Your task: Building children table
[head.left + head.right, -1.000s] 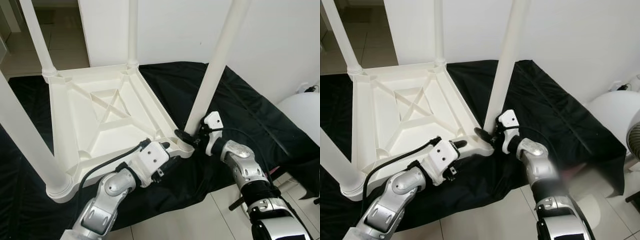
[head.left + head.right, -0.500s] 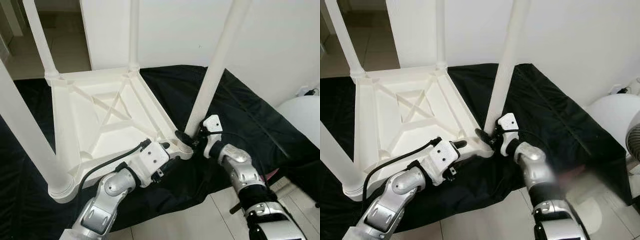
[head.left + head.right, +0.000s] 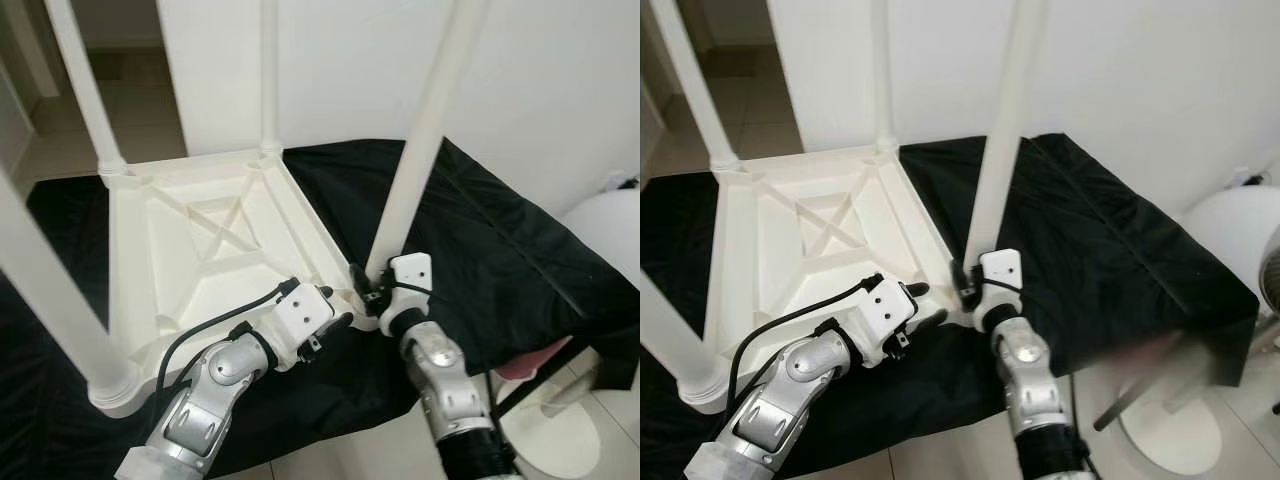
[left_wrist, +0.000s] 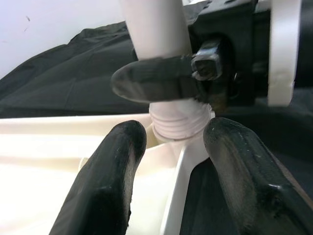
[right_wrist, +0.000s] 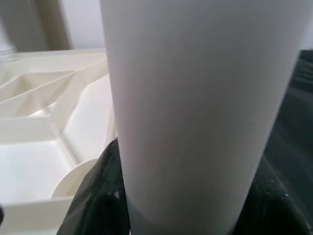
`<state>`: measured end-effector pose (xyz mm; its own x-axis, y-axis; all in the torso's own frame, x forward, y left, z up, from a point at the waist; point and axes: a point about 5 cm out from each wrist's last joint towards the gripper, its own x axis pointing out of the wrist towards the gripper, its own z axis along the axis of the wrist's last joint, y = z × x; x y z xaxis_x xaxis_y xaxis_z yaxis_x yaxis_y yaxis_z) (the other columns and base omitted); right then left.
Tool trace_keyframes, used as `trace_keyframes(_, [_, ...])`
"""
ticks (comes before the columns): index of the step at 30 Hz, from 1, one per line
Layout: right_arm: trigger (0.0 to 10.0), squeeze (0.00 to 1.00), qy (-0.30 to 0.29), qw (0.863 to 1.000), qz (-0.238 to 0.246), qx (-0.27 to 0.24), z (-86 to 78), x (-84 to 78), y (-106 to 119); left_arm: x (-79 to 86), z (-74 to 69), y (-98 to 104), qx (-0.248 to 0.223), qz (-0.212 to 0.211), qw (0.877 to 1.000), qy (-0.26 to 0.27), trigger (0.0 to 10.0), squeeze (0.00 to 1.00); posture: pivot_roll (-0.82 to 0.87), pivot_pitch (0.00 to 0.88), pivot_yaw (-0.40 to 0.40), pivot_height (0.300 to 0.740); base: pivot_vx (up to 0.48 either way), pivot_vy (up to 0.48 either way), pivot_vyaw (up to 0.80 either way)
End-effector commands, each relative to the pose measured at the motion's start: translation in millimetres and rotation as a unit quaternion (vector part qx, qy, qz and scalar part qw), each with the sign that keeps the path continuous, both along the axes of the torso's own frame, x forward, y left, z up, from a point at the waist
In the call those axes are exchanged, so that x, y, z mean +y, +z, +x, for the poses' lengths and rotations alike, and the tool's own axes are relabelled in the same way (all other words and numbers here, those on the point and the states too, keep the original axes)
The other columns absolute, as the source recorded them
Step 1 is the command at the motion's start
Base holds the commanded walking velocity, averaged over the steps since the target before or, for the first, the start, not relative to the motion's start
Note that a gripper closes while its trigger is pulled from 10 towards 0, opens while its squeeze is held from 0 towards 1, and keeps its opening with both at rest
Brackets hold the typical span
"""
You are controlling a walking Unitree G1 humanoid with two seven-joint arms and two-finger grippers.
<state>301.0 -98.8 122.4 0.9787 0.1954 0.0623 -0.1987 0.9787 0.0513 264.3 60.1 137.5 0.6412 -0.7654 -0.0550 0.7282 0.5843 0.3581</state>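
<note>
Since a second ago my right forearm has swung in under the near leg. Head views: my right pincer clamps the white round plastic leg at its base, ready to twist it into the upturned white plastic children's table on the black cloth. Left wrist view: my left pincer, wide, straddles the corner rib, bracing it. Right wrist view: leg between my fingers.

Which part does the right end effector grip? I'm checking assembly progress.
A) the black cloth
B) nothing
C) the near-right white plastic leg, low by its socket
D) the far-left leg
C: the right end effector clamps the near-right white plastic table leg just above its corner socket.
</note>
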Motion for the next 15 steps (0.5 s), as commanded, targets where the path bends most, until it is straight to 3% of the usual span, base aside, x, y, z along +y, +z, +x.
trace_keyframes(1, [10.0, 0.00, -0.027, 0.997, 0.031, 0.060, -8.8, 6.6, -22.0, -1.4, -0.3, -2.4, -0.002, 0.006, 1.000, 0.001, 10.0, 0.00, -0.03, 0.000, 0.007, 0.740, 0.000, 0.000, 0.00])
trace_keyframes(9, [10.0, 0.00, -0.046, 0.996, 0.035, 0.061, -12.1, 9.6, -16.3, 4.0, 2.9, -1.9, -0.001, 0.002, 1.000, 0.006, 10.0, 0.00, -0.03, 0.000, 0.009, 0.740, 0.000, 0.000, 0.00])
trace_keyframes(10, [10.0, 0.41, -0.047, 0.997, 0.032, 0.058, -11.9, 5.5, -14.6, 5.9, 2.9, -2.1, 0.001, -0.001, 1.000, 0.006, 10.0, 0.00, -0.03, 0.000, 0.008, 0.740, 0.000, 0.000, 0.00])
trace_keyframes(11, [10.0, 1.00, -0.041, 0.997, 0.036, 0.051, -11.3, 1.1, -12.3, 7.4, 1.8, -2.9, 0.004, -0.003, 1.000, 0.005, 10.0, 0.00, -0.03, 0.000, 0.007, 0.740, 0.000, 0.000, 0.00])
trace_keyframes(15, [10.0, 1.00, -0.022, 0.999, 0.036, 0.034, -11.2, -8.0, -5.2, 10.8, -1.9, -7.6, 0.014, -0.004, 1.000, 0.002, 10.0, 0.00, -0.03, 0.000, 0.001, 0.740, 0.000, 0.000, 0.00])
